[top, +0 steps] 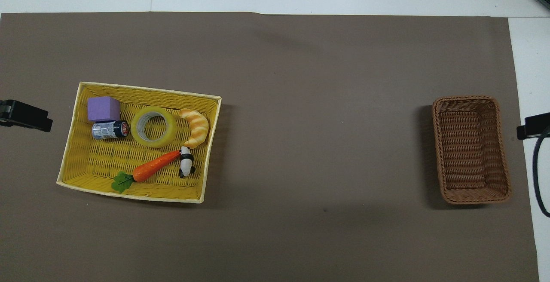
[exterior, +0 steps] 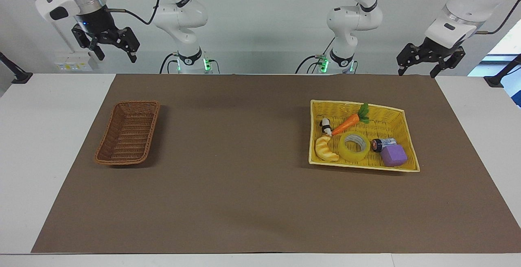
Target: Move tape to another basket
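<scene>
Two baskets sit on the brown mat (exterior: 244, 202), well apart from each other. At the left arm's end is a wide yellow wicker basket (exterior: 401, 114) (top: 73, 161), and the tape (exterior: 354, 147) (top: 154, 127) lies flat inside it, hole up, roughly in the middle of the row farther from the robots. Reading that basket as a clock face in the overhead view, the tape sits just above centre; a striped croissant toy (exterior: 325, 149) (top: 195, 126) touches it at about three o'clock, a small can (exterior: 382, 144) (top: 110, 130) lies on its side at nine o'clock, and a purple cube (exterior: 393, 155) (top: 103, 108) is at ten o'clock, up against the can. A toy carrot (exterior: 346, 123) (top: 150, 168) lies slantwise at about six o'clock from the tape, its green top pointing toward the corner nearest the robots, and a little panda figure (exterior: 325, 126) (top: 186, 165) rests at the carrot's tip, around five o'clock.

Toward the right arm's end stands the dark brown wicker basket (exterior: 128, 132) (top: 470, 148), narrow, sloped at the sides, with nothing in it.

Both arms wait high up at the two ends of the table. Its fingers spread wide and holding nothing, the left gripper (exterior: 419, 65) (top: 25, 116) hangs by the middle of the mat's edge at its own end. Likewise wide open, with nothing in it, the right gripper (exterior: 116, 51) (top: 533, 126) hangs above the white table (exterior: 49, 136) near the brown basket's end.
</scene>
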### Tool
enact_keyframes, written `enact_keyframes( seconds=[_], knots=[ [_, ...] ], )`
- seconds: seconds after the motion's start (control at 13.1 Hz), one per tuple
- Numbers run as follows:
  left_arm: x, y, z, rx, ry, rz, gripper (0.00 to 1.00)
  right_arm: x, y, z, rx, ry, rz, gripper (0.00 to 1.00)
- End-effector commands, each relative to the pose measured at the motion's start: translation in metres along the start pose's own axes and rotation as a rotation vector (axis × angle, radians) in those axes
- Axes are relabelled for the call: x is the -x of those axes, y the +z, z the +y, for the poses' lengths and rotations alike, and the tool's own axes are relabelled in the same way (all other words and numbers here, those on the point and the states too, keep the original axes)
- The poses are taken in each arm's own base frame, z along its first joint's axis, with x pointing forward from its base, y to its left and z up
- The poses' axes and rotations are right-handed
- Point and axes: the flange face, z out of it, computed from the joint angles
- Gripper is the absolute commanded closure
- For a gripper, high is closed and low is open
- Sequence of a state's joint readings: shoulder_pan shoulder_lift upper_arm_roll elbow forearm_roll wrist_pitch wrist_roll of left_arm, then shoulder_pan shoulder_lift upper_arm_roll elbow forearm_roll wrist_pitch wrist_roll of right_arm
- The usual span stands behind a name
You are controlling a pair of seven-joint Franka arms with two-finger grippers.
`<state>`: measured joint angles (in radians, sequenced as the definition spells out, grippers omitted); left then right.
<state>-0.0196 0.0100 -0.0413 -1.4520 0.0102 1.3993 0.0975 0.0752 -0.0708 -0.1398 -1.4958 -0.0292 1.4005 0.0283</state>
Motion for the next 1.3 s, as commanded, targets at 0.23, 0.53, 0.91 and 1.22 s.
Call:
enact_keyframes(
  seconds=[0.23, 0.53, 0.91, 1.22],
  knots=[
    [0.003, -0.003, -0.003, 0.005, -0.007, -0.003, 0.00, 0.003, -0.003, -0.001, -0.009, 0.011, -0.007, 0.00],
    [0.000, 0.006, -0.004, 0.007, -0.010, -0.009, 0.00, 0.003, -0.003, -0.001, -0.009, 0.011, -0.007, 0.00],
    [-0.014, 0.040, -0.006, 0.007, -0.010, -0.004, 0.00, 0.003, -0.003, -0.001, -0.008, 0.012, -0.007, 0.00],
    [-0.028, 0.084, -0.006, 0.005, -0.008, 0.012, 0.00, 0.004, -0.005, -0.001, -0.008, 0.007, -0.005, 0.00]
  ],
)
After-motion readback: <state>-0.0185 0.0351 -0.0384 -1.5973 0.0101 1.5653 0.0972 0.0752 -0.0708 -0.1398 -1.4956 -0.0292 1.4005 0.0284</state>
